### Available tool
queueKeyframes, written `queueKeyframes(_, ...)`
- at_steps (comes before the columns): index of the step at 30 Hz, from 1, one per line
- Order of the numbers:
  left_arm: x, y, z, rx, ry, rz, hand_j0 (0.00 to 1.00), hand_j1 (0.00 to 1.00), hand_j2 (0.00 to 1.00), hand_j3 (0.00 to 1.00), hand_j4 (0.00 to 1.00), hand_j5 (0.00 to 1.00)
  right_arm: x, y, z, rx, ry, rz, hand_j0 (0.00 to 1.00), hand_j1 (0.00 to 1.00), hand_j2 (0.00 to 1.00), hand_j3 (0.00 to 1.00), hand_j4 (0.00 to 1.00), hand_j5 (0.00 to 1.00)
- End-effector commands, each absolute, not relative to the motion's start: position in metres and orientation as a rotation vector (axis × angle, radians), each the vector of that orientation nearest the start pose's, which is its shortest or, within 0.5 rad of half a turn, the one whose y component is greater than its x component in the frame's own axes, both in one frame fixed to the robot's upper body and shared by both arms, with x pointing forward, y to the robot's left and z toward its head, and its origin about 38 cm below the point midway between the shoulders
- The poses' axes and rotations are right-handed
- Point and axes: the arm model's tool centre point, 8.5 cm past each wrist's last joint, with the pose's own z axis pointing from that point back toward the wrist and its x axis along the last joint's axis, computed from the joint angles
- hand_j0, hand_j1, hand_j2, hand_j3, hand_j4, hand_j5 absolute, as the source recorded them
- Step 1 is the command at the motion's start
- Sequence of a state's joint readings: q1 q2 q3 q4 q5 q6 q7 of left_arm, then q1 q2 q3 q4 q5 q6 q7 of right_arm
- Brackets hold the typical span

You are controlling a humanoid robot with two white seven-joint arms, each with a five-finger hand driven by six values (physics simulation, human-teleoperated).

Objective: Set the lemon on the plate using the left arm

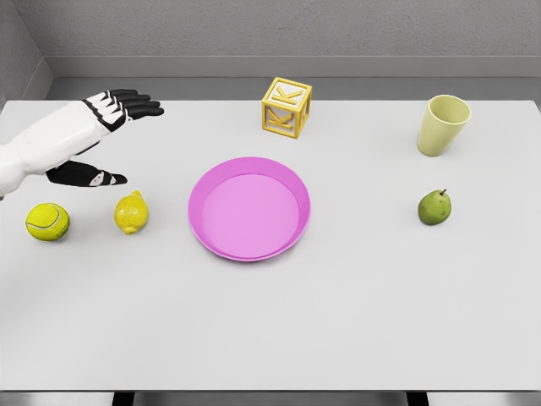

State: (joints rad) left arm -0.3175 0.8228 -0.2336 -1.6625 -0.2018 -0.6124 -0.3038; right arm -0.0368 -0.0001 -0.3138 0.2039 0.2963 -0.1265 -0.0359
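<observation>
tennis ball [47, 222], letter block [286, 106], cup [443, 125], pear [434, 207], table [338, 321]

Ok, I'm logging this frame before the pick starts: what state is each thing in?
left hand: open, above the table, holding nothing
lemon: on the table, left of the plate, untouched
plate: upright, empty
tennis ball: resting on the table
letter block: upright
cup: upright
pear: standing
</observation>
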Motion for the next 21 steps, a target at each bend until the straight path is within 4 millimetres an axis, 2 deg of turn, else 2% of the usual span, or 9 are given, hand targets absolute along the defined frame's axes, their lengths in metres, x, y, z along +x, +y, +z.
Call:
queueKeyframes(1,0.384,0.323,0.262,0.416,-1.93,-1.633,1.0,1.0,1.0,1.0,1.0,1.0,-0.03,-0.253,-0.256,-0.065,0.033,-0.023,1.0,1.0,1.0,1.0,1.0,1.0)
queueKeyframes(5,0.384,0.322,0.259,0.406,-1.908,-1.653,1.0,1.0,1.0,1.0,1.0,1.0,-0.03,-0.253,-0.256,-0.065,0.033,-0.022,1.0,1.0,1.0,1.0,1.0,1.0)
queueKeyframes(10,0.372,0.329,0.225,0.376,-1.753,-1.743,1.0,1.0,1.0,1.0,1.0,1.0,-0.03,-0.253,-0.256,-0.065,0.033,-0.019,1.0,1.0,1.0,1.0,1.0,1.0)
queueKeyframes(12,0.373,0.336,0.233,0.41,-1.758,-1.734,1.0,1.0,1.0,1.0,1.0,1.0,-0.03,-0.253,-0.256,-0.065,0.033,-0.019,1.0,1.0,1.0,1.0,1.0,1.0)
queueKeyframes(15,0.37,0.362,0.246,0.476,-1.663,-1.798,1.0,1.0,1.0,1.0,1.0,1.0,-0.03,-0.253,-0.256,-0.065,0.033,-0.019,1.0,1.0,1.0,1.0,1.0,1.0)
queueKeyframes(16,0.365,0.365,0.236,0.454,-1.628,-1.806,1.0,1.0,1.0,1.0,1.0,1.0,-0.03,-0.253,-0.256,-0.065,0.033,-0.019,1.0,1.0,1.0,1.0,1.0,1.0)
queueKeyframes(18,0.359,0.378,0.234,0.45,-1.561,-1.837,1.0,1.0,1.0,1.0,1.0,1.0,-0.03,-0.253,-0.256,-0.065,0.033,-0.019,1.0,1.0,1.0,1.0,1.0,1.0)
queueKeyframes(21,0.355,0.371,0.218,0.39,-1.526,-1.863,1.0,1.0,1.0,1.0,1.0,1.0,-0.03,-0.253,-0.256,-0.065,0.033,-0.019,1.0,1.0,1.0,1.0,1.0,1.0)
